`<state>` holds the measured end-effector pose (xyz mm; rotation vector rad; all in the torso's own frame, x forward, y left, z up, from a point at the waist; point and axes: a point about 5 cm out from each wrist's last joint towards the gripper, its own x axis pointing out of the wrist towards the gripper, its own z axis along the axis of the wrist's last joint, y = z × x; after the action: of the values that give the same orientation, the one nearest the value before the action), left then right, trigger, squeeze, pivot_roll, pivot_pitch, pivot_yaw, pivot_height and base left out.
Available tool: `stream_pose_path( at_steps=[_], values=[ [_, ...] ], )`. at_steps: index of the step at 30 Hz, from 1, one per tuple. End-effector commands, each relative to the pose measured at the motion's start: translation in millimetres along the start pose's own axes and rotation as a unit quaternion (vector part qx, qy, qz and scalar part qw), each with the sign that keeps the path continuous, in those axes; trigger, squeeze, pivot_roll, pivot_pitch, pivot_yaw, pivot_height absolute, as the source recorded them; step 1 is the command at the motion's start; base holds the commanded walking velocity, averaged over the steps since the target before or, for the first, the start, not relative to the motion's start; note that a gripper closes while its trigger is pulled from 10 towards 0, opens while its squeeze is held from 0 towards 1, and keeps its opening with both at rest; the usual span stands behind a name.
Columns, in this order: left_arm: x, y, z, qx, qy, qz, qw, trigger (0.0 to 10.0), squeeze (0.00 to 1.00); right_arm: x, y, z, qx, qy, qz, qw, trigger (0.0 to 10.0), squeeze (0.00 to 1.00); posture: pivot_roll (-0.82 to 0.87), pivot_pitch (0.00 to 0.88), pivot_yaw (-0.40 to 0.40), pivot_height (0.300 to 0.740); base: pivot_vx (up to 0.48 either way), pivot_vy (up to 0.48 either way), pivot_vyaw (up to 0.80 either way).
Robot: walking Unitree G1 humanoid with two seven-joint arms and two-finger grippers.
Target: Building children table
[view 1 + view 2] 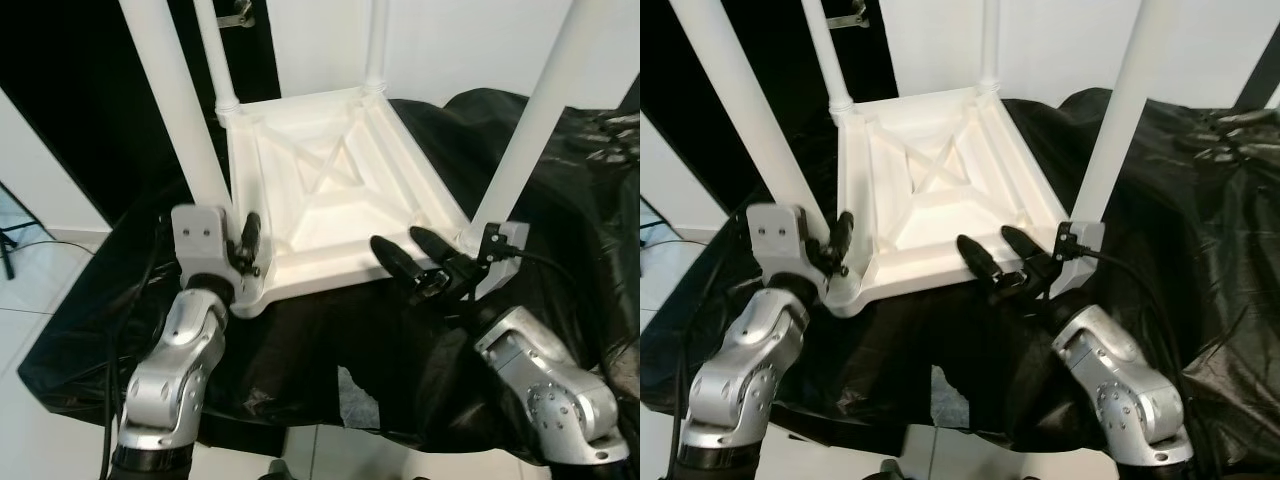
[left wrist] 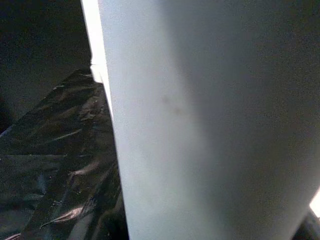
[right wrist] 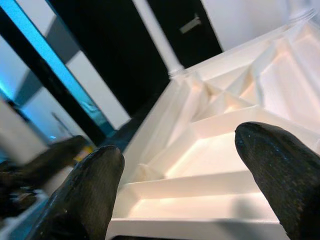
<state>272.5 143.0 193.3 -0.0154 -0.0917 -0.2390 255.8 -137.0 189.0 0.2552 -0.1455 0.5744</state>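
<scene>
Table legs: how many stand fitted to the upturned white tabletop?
4: near-left leg by the left gripper, far-left leg, far-right leg, near-right leg.

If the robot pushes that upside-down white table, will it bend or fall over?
The white table looks like moulded plastic with crossed ribs underneath, so it would probably stay stiff and feel light. It lies flat on its top on the black sheet, so tipping seems unlikely. It may slide on that shiny sheet.
</scene>
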Motion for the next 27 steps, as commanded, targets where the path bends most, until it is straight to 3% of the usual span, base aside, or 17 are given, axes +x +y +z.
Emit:
stream_pose_path(
  at_steps=[1, 3, 6, 7, 9, 10, 16, 17, 18, 19, 27],
  values=[
    [-0.9, -1.0, 6.1, 0.012, -0.022, -0.016, 1.000, 10.0, 0.00, 1.5, -0.1, -4.9, -0.014, 0.012, 0.003, 1.000, 10.0, 0.00, 0.04, 0.030, -0.006, 0.740, 0.000, 0.000, 0.00],
    [-4.1, -0.1, -0.3, 0.017, -0.014, -0.020, 1.000, 10.0, 0.00, 3.0, -6.7, -9.7, -0.049, 0.029, -0.009, 0.998, 10.0, 0.00, 0.03, 0.024, -0.021, 0.740, 0.000, 0.000, 0.00],
    [-7.5, 0.9, -7.0, 0.020, -0.006, -0.022, 1.000, 10.0, 0.00, 3.5, -9.9, -14.3, -0.064, 0.048, -0.008, 0.997, 10.0, 0.00, 0.03, 0.016, -0.035, 0.740, 0.000, 0.000, 0.00],
    [-8.2, 1.5, -8.7, 0.017, -0.004, -0.020, 1.000, 10.0, 0.21, 3.6, -10.6, -16.2, -0.069, 0.056, -0.007, 0.996, 10.0, 0.00, 0.03, 0.015, -0.041, 0.740, 0.000, 0.000, 0.00],
    [-8.6, 1.9, -9.4, 0.015, -0.004, -0.019, 1.000, 10.0, 0.21, 3.7, -10.8, -17.4, -0.073, 0.060, -0.005, 0.996, 10.0, 0.00, 0.03, 0.015, -0.041, 0.740, 0.000, 0.000, 0.00],
    [-9.5, 1.9, -10.2, 0.011, -0.004, -0.022, 1.000, 10.0, 1.00, 3.6, -11.0, -19.7, -0.080, 0.066, -0.004, 0.995, 10.0, 0.00, 0.03, 0.009, -0.046, 0.740, 0.000, 0.000, 0.00],
    [-12.6, 6.7, -12.9, 0.025, 0.001, -0.022, 0.999, 10.0, 1.00, 4.5, -8.9, -24.2, -0.093, 0.066, 0.005, 0.993, 10.0, 0.00, 0.03, 0.000, -0.050, 0.740, 0.000, 0.000, 0.00],
    [-13.8, 7.6, -12.3, 0.029, 0.005, -0.033, 0.999, 10.0, 0.25, 4.7, -9.1, -24.8, -0.094, 0.066, 0.005, 0.993, 10.0, 0.00, 0.04, 0.000, -0.049, 0.740, 0.000, 0.000, 0.00],
    [-14.8, 8.1, -12.0, 0.031, 0.007, -0.041, 0.999, 10.0, 0.25, 5.0, -9.3, -25.5, -0.096, 0.066, 0.005, 0.993, 10.0, 0.00, 0.04, 0.000, -0.049, 0.740, 0.000, 0.000, 0.00],
    [-17.4, 9.7, -11.1, 0.033, 0.014, -0.058, 0.998, 10.0, 0.00, 5.2, -9.4, -26.3, -0.099, 0.067, 0.006, 0.993, 10.0, 0.00, 0.04, 0.000, -0.046, 0.740, 0.000, 0.000, 0.00],
    [-33.3, 17.8, -6.2, 0.046, 0.047, -0.135, 0.989, 10.0, 0.00, 4.5, -12.9, -30.3, -0.110, 0.072, 0.003, 0.991, 10.0, 0.00, 0.06, 0.000, -0.039, 0.740, 0.000, 0.000, 0.00]
  ],
)
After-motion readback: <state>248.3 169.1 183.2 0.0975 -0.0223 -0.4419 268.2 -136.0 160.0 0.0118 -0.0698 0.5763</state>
